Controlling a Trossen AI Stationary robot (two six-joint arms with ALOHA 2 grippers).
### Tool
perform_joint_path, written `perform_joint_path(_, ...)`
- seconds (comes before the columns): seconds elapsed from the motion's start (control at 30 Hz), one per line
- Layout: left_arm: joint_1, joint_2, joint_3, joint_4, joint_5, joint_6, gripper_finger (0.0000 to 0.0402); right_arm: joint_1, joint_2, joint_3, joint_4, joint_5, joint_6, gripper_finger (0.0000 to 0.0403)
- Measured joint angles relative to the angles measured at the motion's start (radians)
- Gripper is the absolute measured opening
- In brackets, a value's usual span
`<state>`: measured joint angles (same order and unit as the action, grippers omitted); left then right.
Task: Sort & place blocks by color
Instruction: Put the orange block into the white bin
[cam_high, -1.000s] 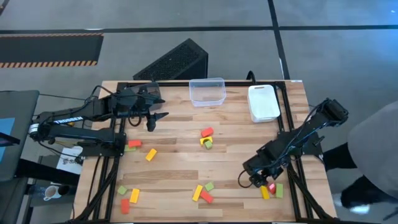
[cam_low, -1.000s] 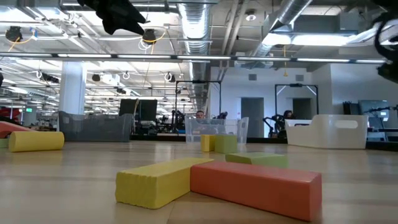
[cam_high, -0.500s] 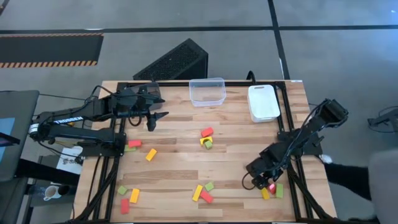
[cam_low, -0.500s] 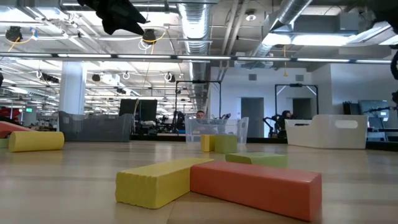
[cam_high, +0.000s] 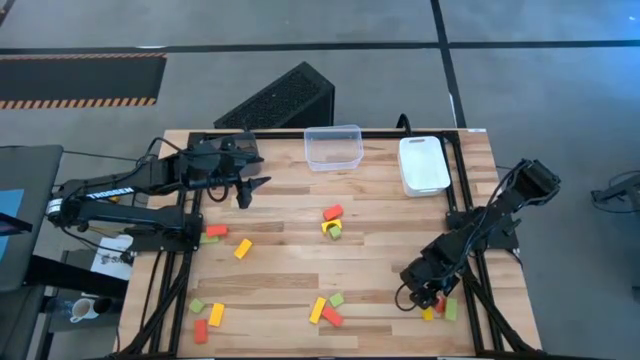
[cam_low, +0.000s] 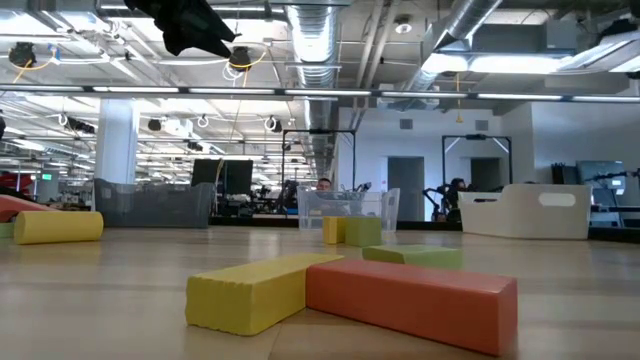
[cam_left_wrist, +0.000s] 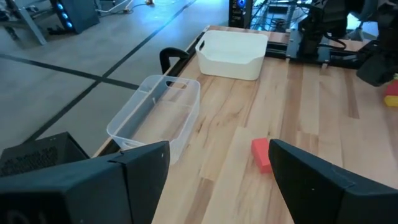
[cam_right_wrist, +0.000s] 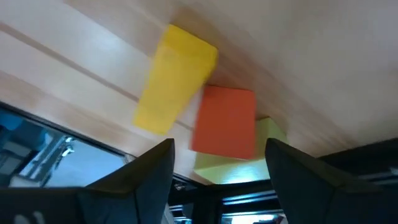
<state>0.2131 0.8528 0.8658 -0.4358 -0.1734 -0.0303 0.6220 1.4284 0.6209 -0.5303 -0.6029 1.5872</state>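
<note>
**Right gripper over the corner trio; blocks unsorted on the table**

You have the blocks spread in five groups on the wooden table (cam_high: 400, 235), none in a container. At the near right corner sit three: a red block (cam_right_wrist: 225, 122), a yellow block (cam_right_wrist: 175, 78) beside it, and a light green block (cam_right_wrist: 272, 133) beside the red one. Your right gripper (cam_high: 424, 299) is low over this trio, its fingers (cam_right_wrist: 152, 168) spread to either side of the red block and closed on nothing.

Mid-table you have a second cluster of three, red (cam_high: 333, 212), yellow (cam_high: 326, 227) and green (cam_high: 336, 233), touching. Near the front edge, centre: yellow (cam_high: 317, 309), red (cam_high: 332, 317), green (cam_high: 338, 298). At the front left: green (cam_high: 197, 305), yellow (cam_high: 216, 314), red (cam_high: 200, 330). Toward the left edge: a red (cam_high: 216, 230), a yellow (cam_high: 242, 248), and a green sliver only partly visible by the frame. That makes about fifteen, five of each colour.

Containers at the far edge: a clear bin (cam_high: 333, 147) and a white bin (cam_high: 424, 165), well apart from the blocks; no blocks show in either.

Your left gripper (cam_high: 246, 190) hangs above the far left of the table, fingers (cam_left_wrist: 143, 168) apart, holding nothing. Its arm reads "TROSSEN" (cam_high: 110, 190).
</note>
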Motion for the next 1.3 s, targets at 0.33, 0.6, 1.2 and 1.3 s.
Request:
perform_joint_path(0.33, 0.0, 0.0, 0.0, 0.0, -0.019, 0.003, 0.0261, 0.0, 0.0, 0.0, 0.02, 0.026, 0.021, 0.0196)
perform_joint_path(0.6, 0.0, 0.0, 0.0, 0.0, -0.019, 0.019, 0.0261, -0.006, -0.012, 0.013, 0.01, 0.032, 0.009, 0.011)
perform_joint_path(1.2, 0.0, 0.0, 0.0, 0.031, -0.025, 0.004, 0.0261, -0.465, -0.26, 0.34, -0.535, 0.691, -0.325, 0.0123)
perform_joint_path(1.3, 0.007, 0.0, 0.0, 0.001, -0.067, -0.068, 0.0261, -0.615, -0.281, 0.35, -0.576, 0.765, -0.45, 0.0123)
